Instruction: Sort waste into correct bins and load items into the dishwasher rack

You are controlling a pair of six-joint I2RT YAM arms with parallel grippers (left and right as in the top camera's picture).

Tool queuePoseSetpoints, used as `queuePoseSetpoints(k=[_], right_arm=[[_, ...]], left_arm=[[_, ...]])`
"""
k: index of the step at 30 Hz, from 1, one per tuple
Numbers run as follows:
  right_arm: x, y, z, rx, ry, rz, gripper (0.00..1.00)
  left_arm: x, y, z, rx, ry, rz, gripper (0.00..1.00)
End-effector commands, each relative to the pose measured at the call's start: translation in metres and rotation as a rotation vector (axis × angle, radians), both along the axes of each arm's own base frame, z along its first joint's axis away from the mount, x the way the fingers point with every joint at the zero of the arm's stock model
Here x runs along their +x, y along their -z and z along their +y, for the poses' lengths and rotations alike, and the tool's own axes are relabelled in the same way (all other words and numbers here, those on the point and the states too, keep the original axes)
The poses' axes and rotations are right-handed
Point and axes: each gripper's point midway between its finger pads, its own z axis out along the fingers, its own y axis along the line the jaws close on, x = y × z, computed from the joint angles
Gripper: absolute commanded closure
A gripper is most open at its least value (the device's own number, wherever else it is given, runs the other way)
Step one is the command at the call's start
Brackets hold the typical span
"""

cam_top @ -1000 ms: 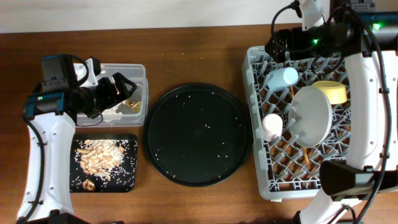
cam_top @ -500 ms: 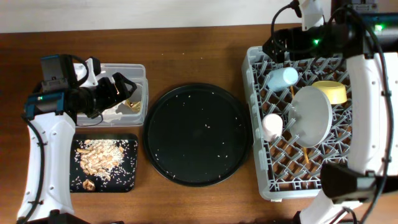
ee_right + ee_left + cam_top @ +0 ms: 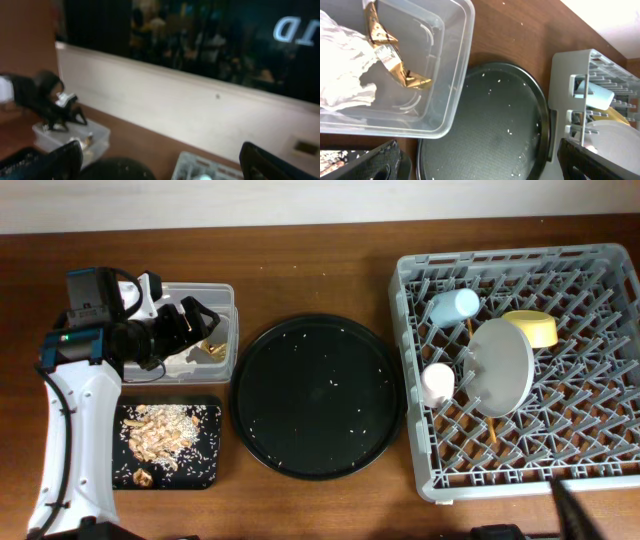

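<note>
My left gripper (image 3: 195,325) is open and empty, hovering over the clear tub (image 3: 228,298). In the left wrist view (image 3: 480,167) the tub holds the white napkin (image 3: 340,70) and the gold-brown wrapper (image 3: 395,67). The shallow black tray (image 3: 212,472) holds the food scraps (image 3: 160,430). The grey rack (image 3: 405,310) holds the blue cup (image 3: 452,305), pink cup (image 3: 437,383), yellow bowl (image 3: 533,327), pale plate (image 3: 500,367) and chopsticks (image 3: 492,430). My right gripper (image 3: 160,160) is open and empty, raised high and facing the wall; the view is blurred.
The large round black tray (image 3: 318,395), dotted with rice crumbs, lies between the bins and the rack. A dark part of the right arm (image 3: 595,505) shows at the bottom right corner. Bare wooden table runs along the back.
The right arm has lifted away from the rack's back edge and nearly left the overhead view. The left arm has not moved.
</note>
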Motion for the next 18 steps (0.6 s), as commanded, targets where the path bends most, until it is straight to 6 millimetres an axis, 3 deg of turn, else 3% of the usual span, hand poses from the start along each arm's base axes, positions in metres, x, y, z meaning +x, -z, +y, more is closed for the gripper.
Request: queuePoseSetpoints(k=[1, 4, 7, 13, 18], right_arm=[[-0.006, 0.056, -0.011, 0.008, 0.067, -0.007, 0.02], [0.002, 0.115, -0.012, 0.014, 0.070, -0.068, 0.02], [0.043, 0.167, -0.010, 0.019, 0.069, -0.124, 0.02], [0.115, 0.211, -0.010, 0.106, 0.082, -0.272, 0.02], [0.147, 0.272, -0.025, 0.195, 0.169, -0.224, 0.02]], left_arm=[[0.000, -0.005, 0.000, 0.006, 0.005, -0.017, 0.00], [0.000, -0.005, 0.000, 0.006, 0.005, -0.017, 0.00], [0.000, -0.005, 0.000, 0.006, 0.005, -0.017, 0.00], [0.000, -0.005, 0.001, 0.006, 0.005, -0.017, 0.00], [0.000, -0.005, 0.000, 0.006, 0.005, -0.017, 0.00]])
